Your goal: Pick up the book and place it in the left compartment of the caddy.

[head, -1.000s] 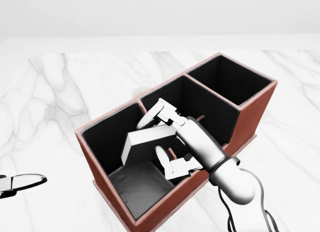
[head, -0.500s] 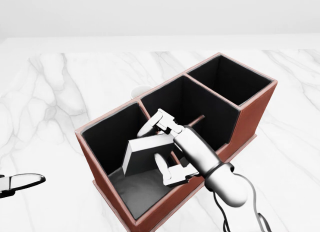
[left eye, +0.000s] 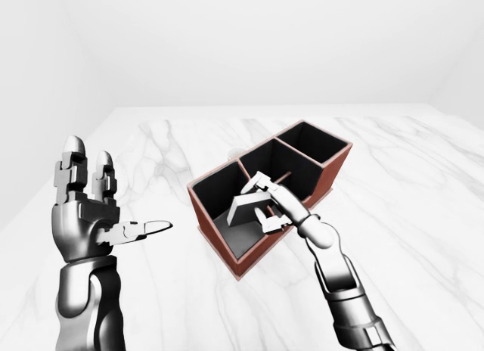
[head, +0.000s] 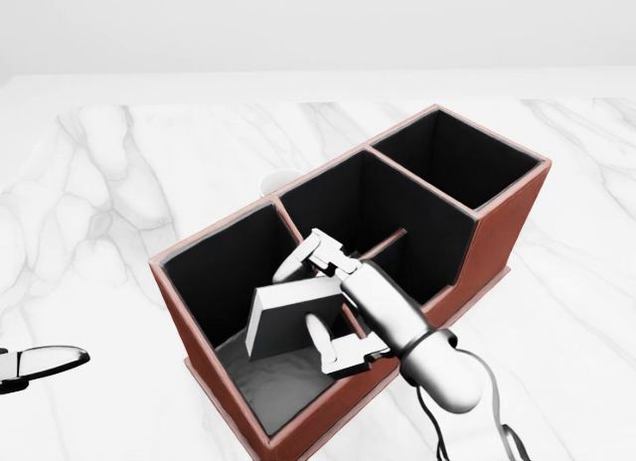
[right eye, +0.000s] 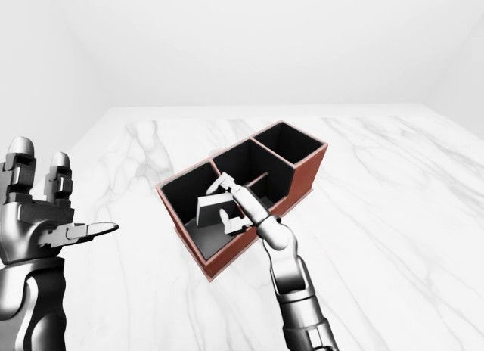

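The red-brown caddy (head: 502,232) has three black compartments and lies slantwise on the marble table. My right hand (head: 328,302) is shut on the grey book (head: 288,317) and holds it tilted inside the left compartment (head: 214,272), low near its floor. The hand and book also show in the left-eye view (left eye: 243,208). My left hand (left eye: 98,215) is open and raised upright at the left of the left-eye view, well away from the caddy. Only its thumb tip (head: 45,362) shows at the left edge of the head view.
A small white round thing (head: 278,181) peeks out above the caddy's far wall. The marble tabletop (head: 119,183) spreads all around the caddy. White walls stand beyond the table.
My right hand has lowered the book deeper into the left compartment and drawn it a little down in the head view. The left hand has stayed still.
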`<state>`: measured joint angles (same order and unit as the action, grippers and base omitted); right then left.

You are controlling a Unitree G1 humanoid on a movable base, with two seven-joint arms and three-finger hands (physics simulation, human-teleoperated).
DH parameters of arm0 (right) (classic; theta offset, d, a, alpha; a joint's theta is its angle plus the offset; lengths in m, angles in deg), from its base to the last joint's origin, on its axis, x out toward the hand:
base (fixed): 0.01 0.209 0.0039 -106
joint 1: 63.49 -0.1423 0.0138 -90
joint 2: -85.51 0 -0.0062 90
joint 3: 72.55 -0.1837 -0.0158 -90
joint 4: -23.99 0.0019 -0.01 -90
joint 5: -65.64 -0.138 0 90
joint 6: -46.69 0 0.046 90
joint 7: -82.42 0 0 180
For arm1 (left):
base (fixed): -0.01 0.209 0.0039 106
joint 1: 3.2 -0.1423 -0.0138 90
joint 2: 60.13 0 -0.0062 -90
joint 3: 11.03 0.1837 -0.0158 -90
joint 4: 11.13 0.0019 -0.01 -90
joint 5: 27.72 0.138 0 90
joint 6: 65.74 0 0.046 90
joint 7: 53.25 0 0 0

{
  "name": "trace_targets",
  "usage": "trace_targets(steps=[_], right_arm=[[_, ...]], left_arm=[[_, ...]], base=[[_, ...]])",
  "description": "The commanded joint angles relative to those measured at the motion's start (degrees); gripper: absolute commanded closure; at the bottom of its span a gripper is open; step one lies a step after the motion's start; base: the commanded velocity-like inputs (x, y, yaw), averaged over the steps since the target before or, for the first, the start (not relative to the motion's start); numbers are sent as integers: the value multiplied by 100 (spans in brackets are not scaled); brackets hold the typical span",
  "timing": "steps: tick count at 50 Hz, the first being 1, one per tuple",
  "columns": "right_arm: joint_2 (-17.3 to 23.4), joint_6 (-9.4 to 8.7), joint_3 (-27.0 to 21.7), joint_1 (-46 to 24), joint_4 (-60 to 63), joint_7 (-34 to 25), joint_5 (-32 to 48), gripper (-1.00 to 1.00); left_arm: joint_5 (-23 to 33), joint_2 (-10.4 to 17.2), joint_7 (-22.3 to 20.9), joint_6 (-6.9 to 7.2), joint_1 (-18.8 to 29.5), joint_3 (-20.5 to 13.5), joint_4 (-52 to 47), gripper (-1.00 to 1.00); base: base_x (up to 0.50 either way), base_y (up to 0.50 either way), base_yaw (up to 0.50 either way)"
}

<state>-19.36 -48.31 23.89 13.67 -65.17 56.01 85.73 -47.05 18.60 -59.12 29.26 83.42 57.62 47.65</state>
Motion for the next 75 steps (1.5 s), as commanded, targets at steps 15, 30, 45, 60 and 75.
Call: trace_targets(steps=[15, 30, 45, 60, 75], right_arm=[[-95, 0, 66, -169, 25, 57, 17, 100], [-142, 0, 59, -65, -300, 160, 26, 100], [-125, 0, 29, -86, -595, 257, 96, 100], [-156, 0, 49, -115, -662, 248, 103, 99], [-166, 0, 45, -131, -792, 301, 67, -100]], left_arm=[[-13, 2, -1, 0, 1, -3, -12, -100], [-32, 6, 0, 0, 2, -23, -34, -100], [-30, 6, 4, 0, 5, -14, -25, -100], [-53, 15, 1, 0, 9, -35, -41, -100], [-68, 17, -9, 0, 7, -53, -55, -100]], base=[[0, 0, 0], [0, 0, 0], [0, 0, 0], [0, 0, 0], [0, 0, 0]])
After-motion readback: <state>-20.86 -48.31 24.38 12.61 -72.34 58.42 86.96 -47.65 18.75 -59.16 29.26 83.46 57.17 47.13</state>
